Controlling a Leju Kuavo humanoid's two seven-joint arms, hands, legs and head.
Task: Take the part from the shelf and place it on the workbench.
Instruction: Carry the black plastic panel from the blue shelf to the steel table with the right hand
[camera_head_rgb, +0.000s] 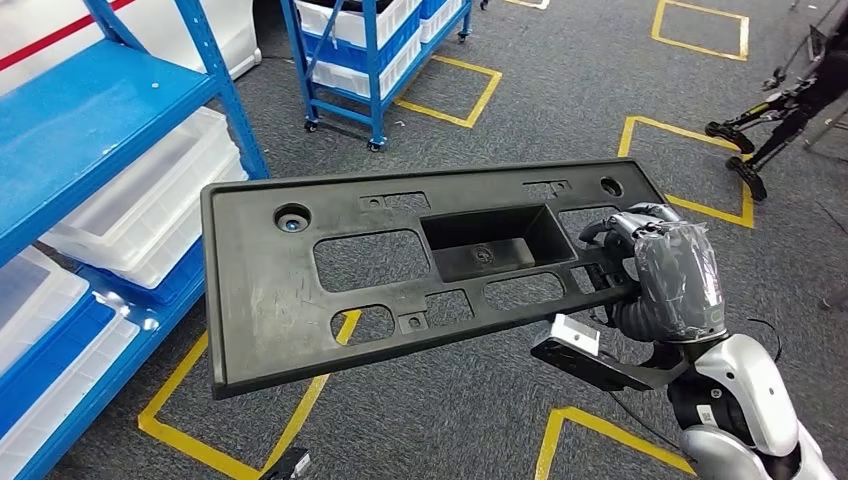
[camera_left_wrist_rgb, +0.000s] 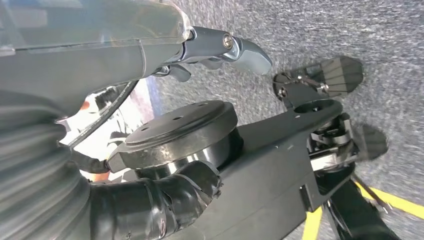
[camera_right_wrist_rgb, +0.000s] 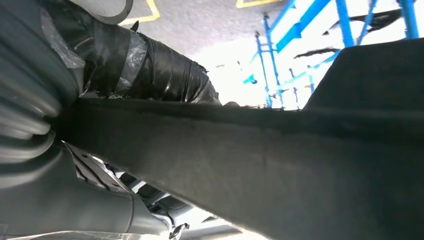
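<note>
1. Your right hand (camera_head_rgb: 668, 275) is gripping the black plastic panel (camera_head_rgb: 400, 270) by its right end, fingers wrapped around the edge.
2. The panel is hanging above the carpet beside the blue shelf (camera_head_rgb: 90, 130).
3. Your left hand (camera_left_wrist_rgb: 150, 60) is holding nothing, its fingers apart.

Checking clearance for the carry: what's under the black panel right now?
Through the cut-outs of the black panel, held by the right hand, grey carpet and yellow floor tape show. Blue shelving stands beside it. What lies under its solid areas is covered.
</note>
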